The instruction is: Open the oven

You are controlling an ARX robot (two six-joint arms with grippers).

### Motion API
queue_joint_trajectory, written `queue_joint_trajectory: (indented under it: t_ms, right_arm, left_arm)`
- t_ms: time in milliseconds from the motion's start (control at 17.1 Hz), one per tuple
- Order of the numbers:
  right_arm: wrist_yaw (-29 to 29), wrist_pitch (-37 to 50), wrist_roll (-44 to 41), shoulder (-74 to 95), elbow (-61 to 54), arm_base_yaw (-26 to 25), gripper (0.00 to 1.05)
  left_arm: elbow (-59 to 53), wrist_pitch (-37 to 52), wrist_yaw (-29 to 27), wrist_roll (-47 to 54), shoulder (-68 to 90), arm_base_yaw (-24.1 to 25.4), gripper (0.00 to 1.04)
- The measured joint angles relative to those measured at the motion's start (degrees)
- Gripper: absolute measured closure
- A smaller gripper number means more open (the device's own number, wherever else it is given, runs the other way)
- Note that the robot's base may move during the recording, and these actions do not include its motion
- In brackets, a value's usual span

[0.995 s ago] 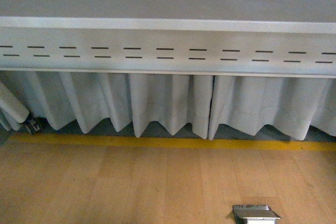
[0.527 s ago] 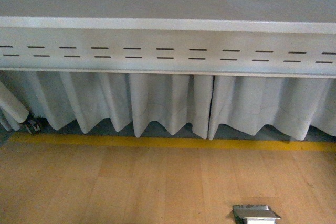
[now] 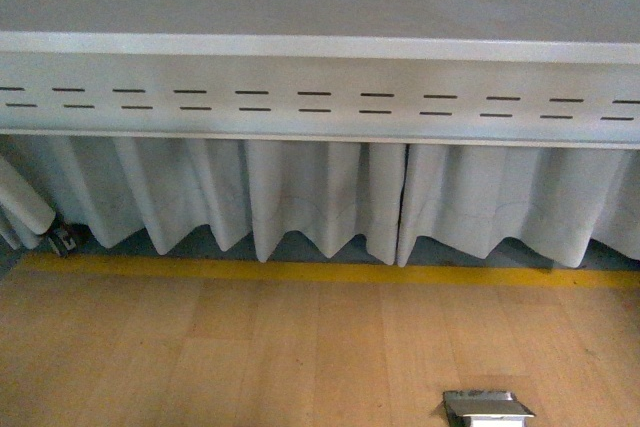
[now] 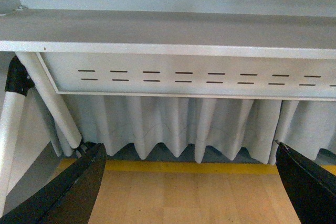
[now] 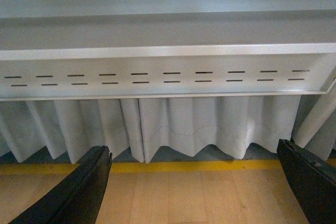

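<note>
Left wrist view shows the left end effector (image 4: 188,146) spread wide.

Front view: no shift detectable; slotted white panel (image 3: 320,97), pleated curtain (image 3: 320,197), yellow floor stripe (image 3: 320,272), metal floor plate (image 3: 488,407) seemingly in same places.

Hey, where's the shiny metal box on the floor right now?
Front view only: the metal box sits on the wooden floor at the lower right, nearer the camera than the yellow line.
</note>
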Motion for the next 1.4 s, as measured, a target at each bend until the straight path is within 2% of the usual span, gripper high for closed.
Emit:
queue_joint_trajectory:
  t_ms: [1404]
  right_arm:
    - [0.0, -0.1, 0.0, 0.0, 0.0, 0.0, 0.06]
  left_arm:
    - [0.0, -0.1, 0.1, 0.0, 0.0, 0.0, 0.07]
